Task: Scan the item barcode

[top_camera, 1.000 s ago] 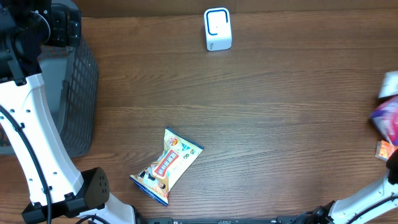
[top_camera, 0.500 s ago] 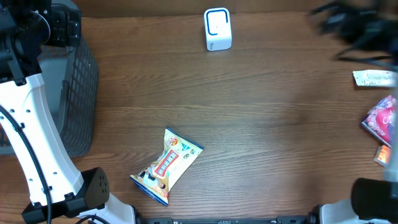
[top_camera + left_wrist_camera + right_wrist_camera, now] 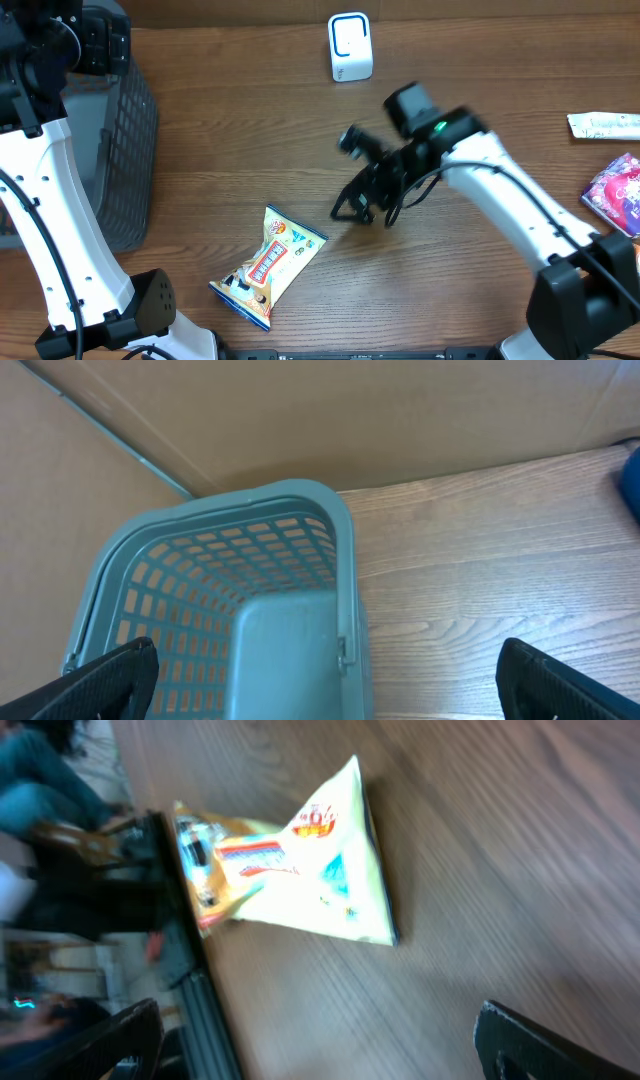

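Note:
The item, a yellow snack bag (image 3: 270,265) with a red label, lies flat on the wooden table near the front, left of centre. The white barcode scanner (image 3: 350,47) stands at the back edge. My right gripper (image 3: 358,205) hovers open over the table just right of and behind the bag, not touching it. In the right wrist view the bag (image 3: 300,870) lies ahead of the open right gripper (image 3: 320,1045), blurred by motion. My left gripper (image 3: 330,690) is open and empty above the teal basket (image 3: 220,580).
The basket (image 3: 125,150) stands at the table's left side under the left arm. A pink packet (image 3: 620,195) and a white packet (image 3: 605,125) lie at the right edge. Bare wood lies between the bag and the scanner.
The right arm has swung in from the right edge to the middle of the table, close to the bag. The bag and the left arm have not moved.

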### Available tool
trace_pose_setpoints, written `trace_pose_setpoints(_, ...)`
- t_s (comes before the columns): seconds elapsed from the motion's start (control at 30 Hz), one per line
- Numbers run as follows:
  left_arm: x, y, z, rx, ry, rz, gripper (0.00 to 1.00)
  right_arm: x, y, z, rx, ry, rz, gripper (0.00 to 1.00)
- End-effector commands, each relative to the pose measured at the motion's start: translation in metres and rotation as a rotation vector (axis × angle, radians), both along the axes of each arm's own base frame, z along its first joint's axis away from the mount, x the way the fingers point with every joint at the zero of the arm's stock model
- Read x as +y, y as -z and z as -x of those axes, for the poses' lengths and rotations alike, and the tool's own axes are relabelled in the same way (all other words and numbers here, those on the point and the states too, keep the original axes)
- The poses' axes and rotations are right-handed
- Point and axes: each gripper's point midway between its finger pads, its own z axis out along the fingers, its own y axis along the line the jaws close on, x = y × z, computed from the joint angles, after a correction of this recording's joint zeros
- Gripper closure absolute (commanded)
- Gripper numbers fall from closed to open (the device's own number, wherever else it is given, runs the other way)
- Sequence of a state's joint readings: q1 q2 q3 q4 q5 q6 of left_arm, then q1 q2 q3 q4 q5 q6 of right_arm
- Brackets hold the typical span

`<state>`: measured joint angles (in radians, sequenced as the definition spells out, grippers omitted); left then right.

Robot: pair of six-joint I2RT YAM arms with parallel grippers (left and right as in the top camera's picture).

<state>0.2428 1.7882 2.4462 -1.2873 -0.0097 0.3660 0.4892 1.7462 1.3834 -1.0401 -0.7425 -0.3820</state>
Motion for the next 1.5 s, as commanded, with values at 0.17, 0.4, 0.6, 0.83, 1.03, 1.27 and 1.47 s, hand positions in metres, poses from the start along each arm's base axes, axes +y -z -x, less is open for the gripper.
trace_pose_setpoints(0.17,0.002,0.005,-0.004,0.006,-0.006,0.02,0.0,0.04,0.059,0.011,-0.185,-0.099,0.04,0.0)
trace_pose_setpoints(0.4,0.002,0.005,-0.004,0.006,-0.006,0.02,0.0,0.064,0.077,-0.009,-0.195,-0.044,-0.006,0.0)
trace_pose_setpoints(0.6,0.002,0.005,-0.004,0.006,-0.006,0.02,0.0,0.077,0.101,0.009,-0.075,-0.088,-0.044,0.0)
trace_pose_setpoints(0.83,0.002,0.005,-0.004,0.006,-0.006,0.02,0.0,0.1,0.118,0.045,0.063,-0.156,-0.087,0.0)
trace_pose_setpoints(1.03,0.002,0.005,-0.004,0.006,-0.006,0.02,0.0,0.117,0.115,0.076,0.088,-0.228,-0.1,0.04)
trace_pose_setpoints(1.27,0.002,0.005,-0.004,0.006,-0.006,0.02,0.0,0.122,0.123,0.071,0.064,-0.169,-0.04,0.84)
trace_pose_setpoints(1.47,0.002,0.005,-0.004,0.006,-0.006,0.02,0.0,0.122,0.128,0.059,0.043,-0.107,-0.006,0.66)
